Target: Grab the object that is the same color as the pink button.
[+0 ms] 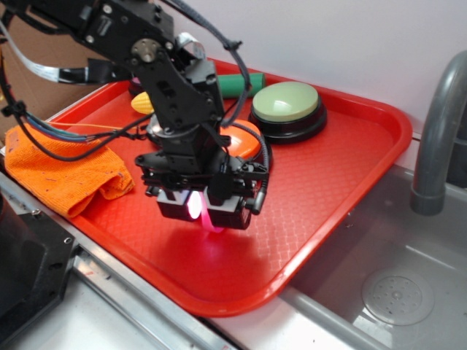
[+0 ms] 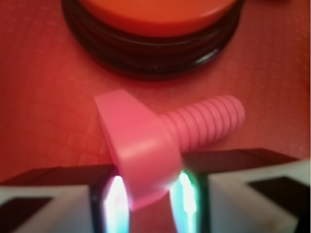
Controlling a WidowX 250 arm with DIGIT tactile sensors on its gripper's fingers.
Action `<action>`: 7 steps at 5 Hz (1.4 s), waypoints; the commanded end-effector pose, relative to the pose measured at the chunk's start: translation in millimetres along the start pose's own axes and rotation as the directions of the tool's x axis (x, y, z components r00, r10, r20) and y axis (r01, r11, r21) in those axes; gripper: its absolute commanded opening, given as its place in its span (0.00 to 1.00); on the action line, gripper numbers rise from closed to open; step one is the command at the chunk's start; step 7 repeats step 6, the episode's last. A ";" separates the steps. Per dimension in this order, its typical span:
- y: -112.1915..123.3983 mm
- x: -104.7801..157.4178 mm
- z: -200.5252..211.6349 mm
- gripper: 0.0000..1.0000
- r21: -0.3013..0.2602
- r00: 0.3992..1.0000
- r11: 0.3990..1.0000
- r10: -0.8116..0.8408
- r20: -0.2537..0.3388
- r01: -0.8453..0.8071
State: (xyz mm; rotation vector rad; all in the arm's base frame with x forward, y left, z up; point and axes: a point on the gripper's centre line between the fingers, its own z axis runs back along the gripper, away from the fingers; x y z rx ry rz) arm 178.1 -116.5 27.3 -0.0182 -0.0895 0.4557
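Observation:
The object [image 2: 141,150] is a small bright pink block with a ribbed stub pointing right. In the wrist view it sits between my gripper's [image 2: 148,204] glowing pads, which press on both its sides. In the exterior view the gripper [image 1: 198,211] points down just over the red tray [image 1: 328,182], and the pink object [image 1: 211,223] pokes out below the fingers, lit pink. The pink button is hidden, probably behind the arm.
An orange-topped button [image 1: 252,140] stands right behind the gripper and fills the top of the wrist view [image 2: 155,14]. A pale green-topped button [image 1: 288,106], a green cylinder [image 1: 241,84] and a yellow corn toy [image 1: 142,103] lie at the tray's back. An orange cloth [image 1: 66,171] lies left. A sink [image 1: 394,292] is right.

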 end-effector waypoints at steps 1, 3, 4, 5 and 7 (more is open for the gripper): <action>5.7 12.4 29.3 0.00 -0.047 0.992 0.991 -0.121 0.024 0.122; 54.5 38.9 95.5 0.00 -0.056 0.962 0.961 -0.268 0.048 0.270; 93.9 60.9 112.0 0.00 -0.040 0.943 0.942 -0.333 0.025 0.334; 107.1 67.0 114.3 0.00 -0.010 0.922 0.922 -0.388 0.001 0.388; 112.4 69.8 113.4 0.00 -0.029 0.909 0.909 -0.417 -0.023 0.416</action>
